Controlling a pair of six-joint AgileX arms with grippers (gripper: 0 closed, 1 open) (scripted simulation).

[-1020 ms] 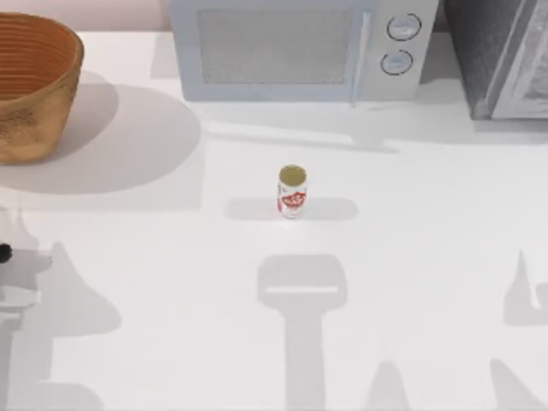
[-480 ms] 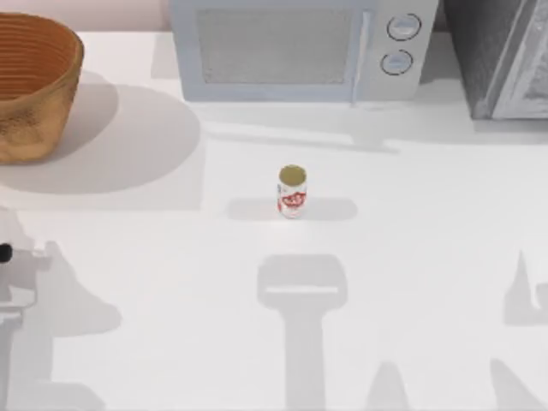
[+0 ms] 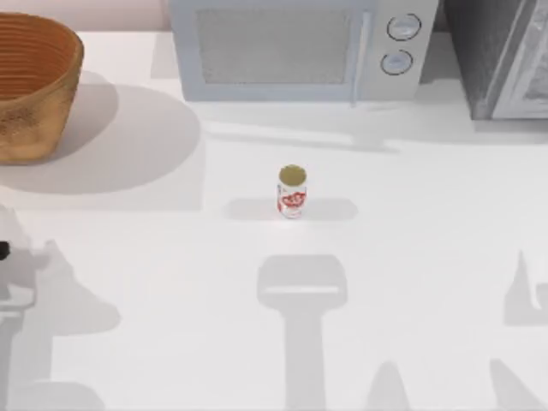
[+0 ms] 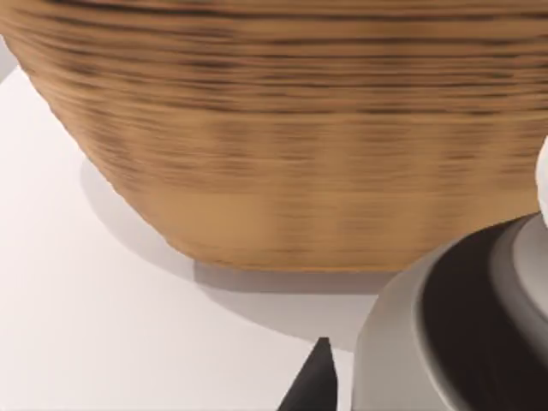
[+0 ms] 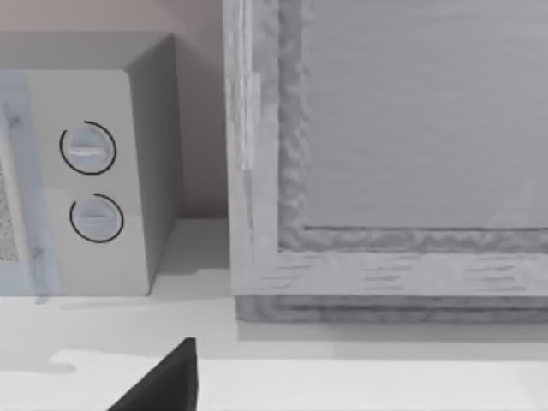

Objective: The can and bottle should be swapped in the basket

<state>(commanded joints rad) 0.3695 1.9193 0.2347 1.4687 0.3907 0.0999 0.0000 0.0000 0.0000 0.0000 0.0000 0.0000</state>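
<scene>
The white table [image 3: 411, 282] fills most of the top view. Along its upper edge stands a pale grey microwave [image 3: 295, 47] with two round dials, and a grey textured appliance [image 3: 501, 56] sits in the upper right corner. The basket [image 3: 34, 81] stands on the table in the upper left of the top view; the left wrist view shows its woven wall [image 4: 282, 137] close up, resting on the table. The can [image 3: 292, 192] stands upright near the middle of the top view, well apart from the basket. The left arm [image 3: 10, 282] shows at the left edge of the frame. Whether either gripper is apart or together cannot be told.
</scene>
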